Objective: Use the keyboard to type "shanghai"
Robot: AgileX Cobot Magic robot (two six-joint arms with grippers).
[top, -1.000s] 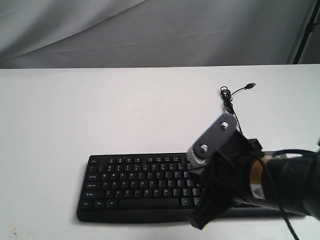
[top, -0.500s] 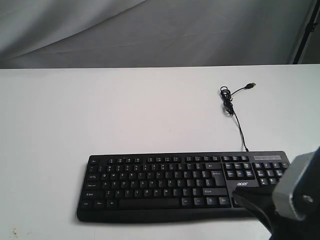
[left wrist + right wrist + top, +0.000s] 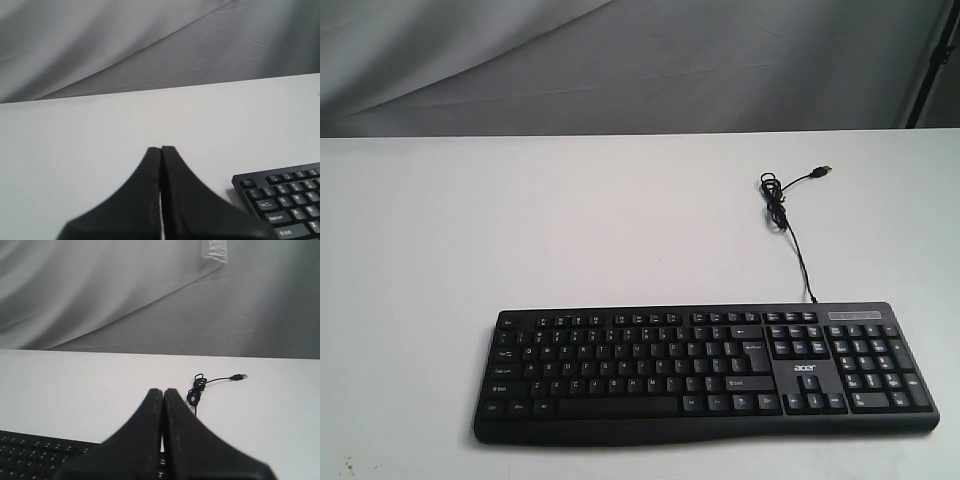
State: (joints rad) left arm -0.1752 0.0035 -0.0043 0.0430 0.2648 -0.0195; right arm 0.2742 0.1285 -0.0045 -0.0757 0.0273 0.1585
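The black keyboard (image 3: 705,372) with white legends and an acer logo lies flat near the front of the white table (image 3: 570,220). Its thin black cable (image 3: 790,235) runs back to a small coil and a loose USB plug (image 3: 826,170). No arm shows in the exterior view. My left gripper (image 3: 161,149) is shut and empty over bare table, with the keyboard's corner (image 3: 285,200) off to one side. My right gripper (image 3: 163,391) is shut and empty above the keyboard (image 3: 35,452), with the cable coil (image 3: 195,394) just beyond its tips.
A grey cloth backdrop (image 3: 620,60) hangs behind the table's far edge. A dark stand (image 3: 932,60) rises at the back right corner. White table surface stretches left of and behind the keyboard.
The right arm, which hung over the keyboard's right half a second ago, has pulled back to the lower right and left the exterior view. The keyboard has not moved.
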